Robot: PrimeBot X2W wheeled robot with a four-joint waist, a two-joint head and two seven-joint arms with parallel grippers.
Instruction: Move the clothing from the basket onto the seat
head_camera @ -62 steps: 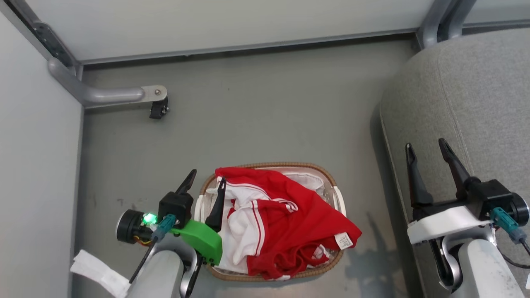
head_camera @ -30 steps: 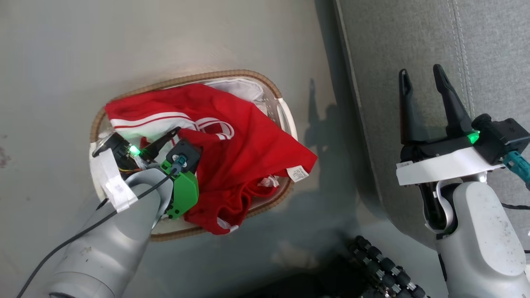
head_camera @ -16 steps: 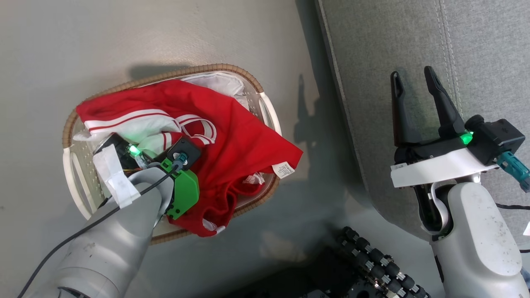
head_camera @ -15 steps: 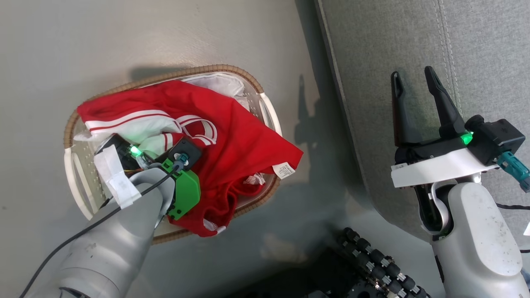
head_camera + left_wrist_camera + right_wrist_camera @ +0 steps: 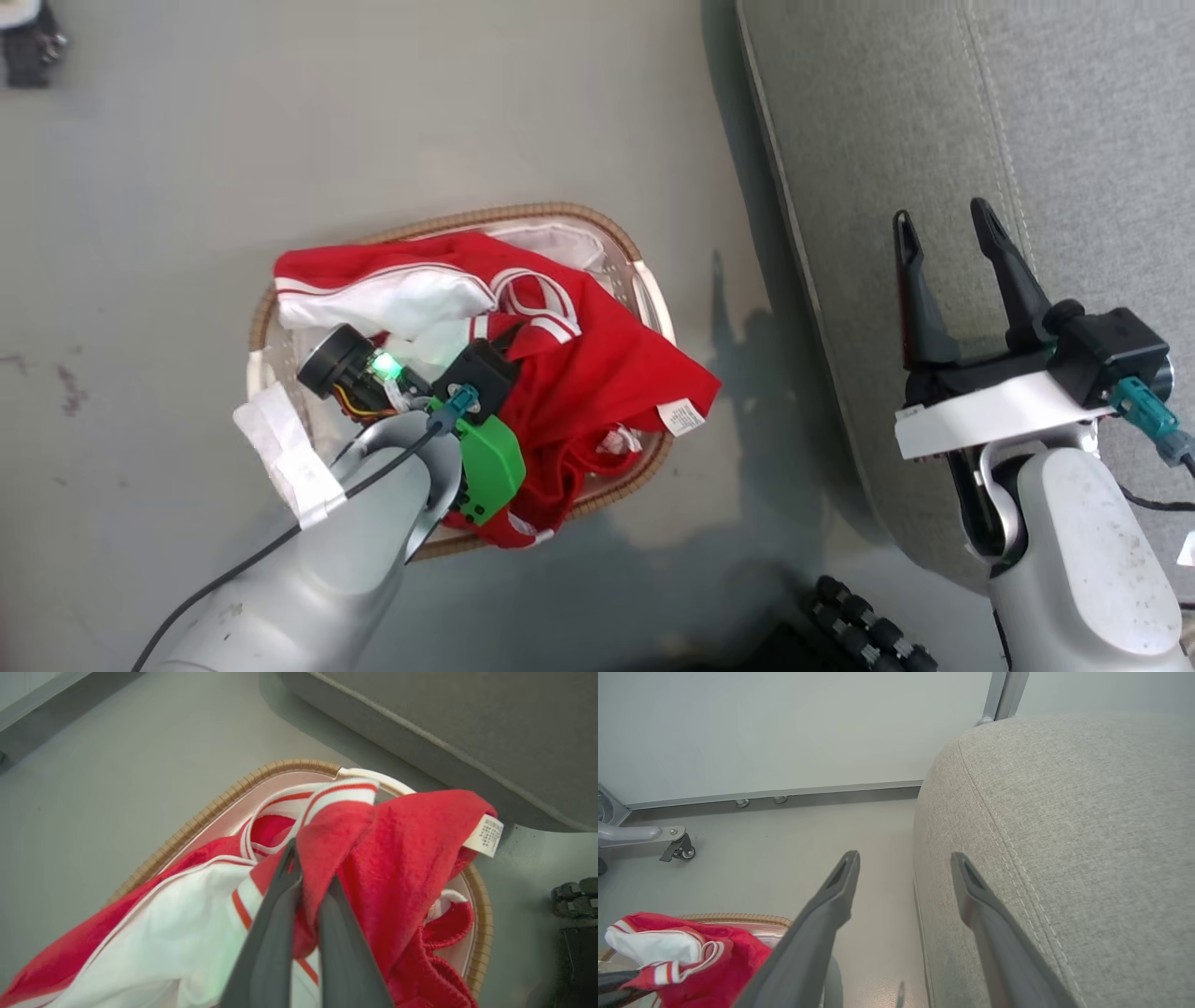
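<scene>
the left jaws are closed on a fold of the clothing; red cloth is pinched between the two dark fingers, just beside a white-striped band. the rest of the clothing is heaped in the basket, which stands on the floor. on the side toward the seat a red flap is draped over the brown rim, and its white label is carried outside the rim, above the floor. a strip of bare floor is left between the basket and the seat's rounded, stitched edge, so the two are apart. wide bare floor is seen beyond the basket and to its left. the right jaws are held wide apart with nothing between them, over the seat's near edge and well apart from the basket. a dark ribbed part is seen low on the floor, between basket and seat.
</scene>
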